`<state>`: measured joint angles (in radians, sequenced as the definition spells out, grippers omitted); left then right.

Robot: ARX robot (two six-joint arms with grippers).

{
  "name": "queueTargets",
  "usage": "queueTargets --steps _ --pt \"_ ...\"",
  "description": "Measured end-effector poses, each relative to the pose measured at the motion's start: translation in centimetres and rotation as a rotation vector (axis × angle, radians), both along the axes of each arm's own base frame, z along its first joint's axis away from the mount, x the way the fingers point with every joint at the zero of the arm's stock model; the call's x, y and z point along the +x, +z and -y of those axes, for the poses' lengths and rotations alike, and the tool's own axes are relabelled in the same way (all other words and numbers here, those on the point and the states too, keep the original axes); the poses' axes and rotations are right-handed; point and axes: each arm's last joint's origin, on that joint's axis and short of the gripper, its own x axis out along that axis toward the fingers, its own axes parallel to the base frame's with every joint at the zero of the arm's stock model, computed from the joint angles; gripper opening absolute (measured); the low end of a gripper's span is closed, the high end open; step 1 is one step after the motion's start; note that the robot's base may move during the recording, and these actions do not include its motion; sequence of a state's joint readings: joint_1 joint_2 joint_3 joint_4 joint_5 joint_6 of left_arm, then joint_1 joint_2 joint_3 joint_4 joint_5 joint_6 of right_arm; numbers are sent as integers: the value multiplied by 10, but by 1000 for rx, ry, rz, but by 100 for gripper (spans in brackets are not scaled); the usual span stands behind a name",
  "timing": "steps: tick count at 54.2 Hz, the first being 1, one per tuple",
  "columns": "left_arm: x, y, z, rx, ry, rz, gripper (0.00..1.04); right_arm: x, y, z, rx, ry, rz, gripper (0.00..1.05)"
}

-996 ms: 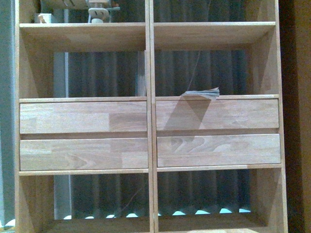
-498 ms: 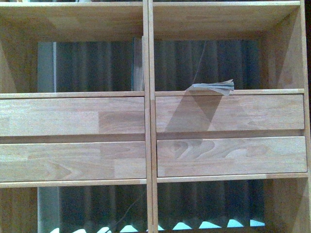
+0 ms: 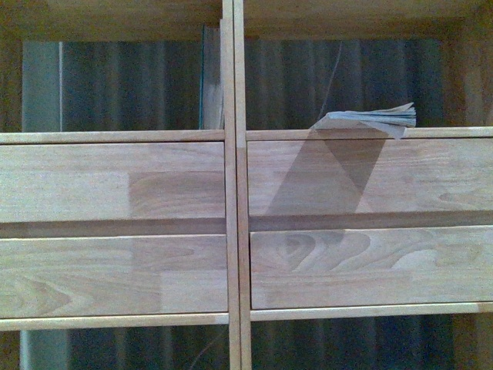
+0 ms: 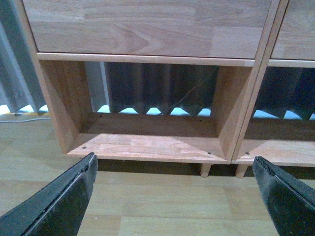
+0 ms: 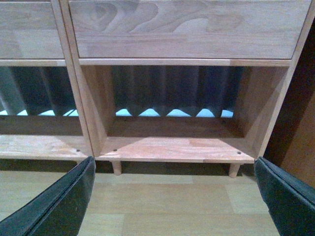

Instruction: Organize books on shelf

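Both pincers are down low, pointing at the bottom row of the shelf [image 3: 231,193]. The left pincer [image 4: 174,161] is spread wide with nothing between its black fingers [image 4: 64,201]. It faces the empty bottom-left bay [image 4: 147,142], a bit back from it over the wood floor [image 4: 147,211]. The right pincer [image 5: 174,162] is the same deal: fully spread, holding nothing, lined up with the bottom-right bay [image 5: 172,145]. The little peg legs [image 5: 116,168] show just under that bay's front edge.

Neither book turns up in either wrist view. Both are well above the pincers, up past the stacked drawer fronts [image 3: 115,181] in the front view. The thin paperback [image 3: 373,118] lies flat on the board over the right-hand drawers, on the right pincer's side, with a floppy corner drooping over the front edge (it throws a big triangular shadow down the drawer). The teal book [image 3: 209,77] stands upright on the left pincer's side, tucked right against the central divider [image 3: 231,92]. A dark pleated curtain [image 3: 139,85] shows through the open back.
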<state>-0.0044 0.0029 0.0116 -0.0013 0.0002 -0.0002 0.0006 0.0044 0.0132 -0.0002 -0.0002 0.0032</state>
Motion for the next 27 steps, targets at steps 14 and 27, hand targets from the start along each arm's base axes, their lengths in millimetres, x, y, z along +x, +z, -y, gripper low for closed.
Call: queueTargets --steps 14,27 --pt "0 0 0 0 0 0 97 0 0 0 0 0 0 98" --pt "0 0 0 0 0 0 97 0 0 0 0 0 0 98"
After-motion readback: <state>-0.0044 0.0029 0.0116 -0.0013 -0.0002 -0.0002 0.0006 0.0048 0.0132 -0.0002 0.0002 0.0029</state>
